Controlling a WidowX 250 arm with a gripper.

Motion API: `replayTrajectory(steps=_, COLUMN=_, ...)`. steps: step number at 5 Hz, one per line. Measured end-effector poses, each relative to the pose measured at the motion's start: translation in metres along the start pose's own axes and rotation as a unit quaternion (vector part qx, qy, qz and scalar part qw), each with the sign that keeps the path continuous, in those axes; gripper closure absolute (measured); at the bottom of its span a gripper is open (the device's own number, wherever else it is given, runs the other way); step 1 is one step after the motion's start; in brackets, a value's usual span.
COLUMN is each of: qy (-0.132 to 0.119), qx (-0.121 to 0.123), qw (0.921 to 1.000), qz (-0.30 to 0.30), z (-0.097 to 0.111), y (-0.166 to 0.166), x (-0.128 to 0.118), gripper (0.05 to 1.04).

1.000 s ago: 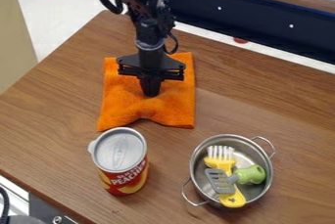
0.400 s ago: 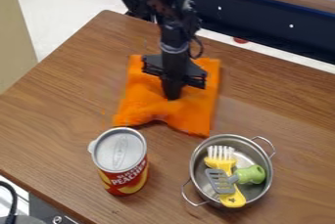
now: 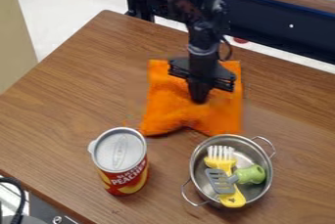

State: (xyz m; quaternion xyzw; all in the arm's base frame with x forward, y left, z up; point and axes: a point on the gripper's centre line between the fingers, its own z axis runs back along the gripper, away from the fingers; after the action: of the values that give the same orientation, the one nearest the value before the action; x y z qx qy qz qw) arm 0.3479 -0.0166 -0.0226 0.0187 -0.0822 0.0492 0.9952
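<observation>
Orange fabric, a small cloth (image 3: 163, 113), lies on the brown wood-grain worktop (image 3: 72, 96), and the black hand (image 3: 199, 98) comes down upon its middle. Part of the cloth is hidden under the hand and its wide crosspiece, which covers some of the far half. The arm (image 3: 204, 37) enters from the top edge, its upper part cut off and so dark that its joints are hard to make out. The hand points almost straight down, its fingers drawn together into one narrow dark shape; it is clenched on the cloth, with the fabric puckered about the tips, though the exact fold between them cannot be seen. The cloth's near edge bends inward in an arch between two corners, the right one close to the rim of a metal pot (image 3: 198, 164). In the pot lie a yellow brush (image 3: 230, 198) with white bristles and a grey slotted spatula (image 3: 220, 181) with a green handle (image 3: 251, 174); the spatula's head lies across the brush and hides part of it. To the left of the pot, well apart from it, a red and yellow can (image 3: 124, 181) stands upright under a pale lid (image 3: 120, 149). At the lower left corner a black cable (image 3: 21, 199) is cut off by the edge.
</observation>
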Motion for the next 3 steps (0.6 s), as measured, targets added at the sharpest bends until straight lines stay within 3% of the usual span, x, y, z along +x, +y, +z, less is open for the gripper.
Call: replayTrajectory(steps=3, qy=-0.014, qx=-0.006, qw=0.996, qz=-0.089, z=-0.001, y=-0.035, x=0.004, gripper=1.031)
